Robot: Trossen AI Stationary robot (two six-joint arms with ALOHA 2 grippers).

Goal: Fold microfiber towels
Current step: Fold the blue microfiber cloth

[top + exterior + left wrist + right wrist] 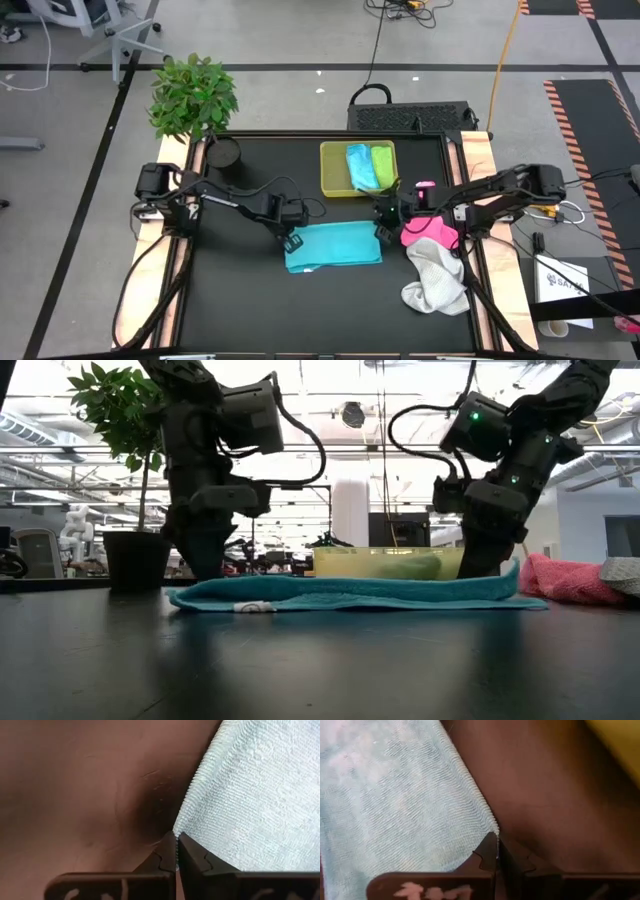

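Spread flat at the black table's (240,310) middle, the teal microfiber towel (335,245) lies folded. Left gripper (291,240) pinches its far-left corner; right gripper (383,229) pinches its far-right corner, both clamped tight.

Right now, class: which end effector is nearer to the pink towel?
Right. The right end effector pinches the teal towel corner beside the pink towel; the left end effector grips the teal towel's far corner.

Robotics lab, open industrial hall, ceiling pipes (330,455), striped floor tape (585,125), trailing cables (375,45), potted plant (192,95)
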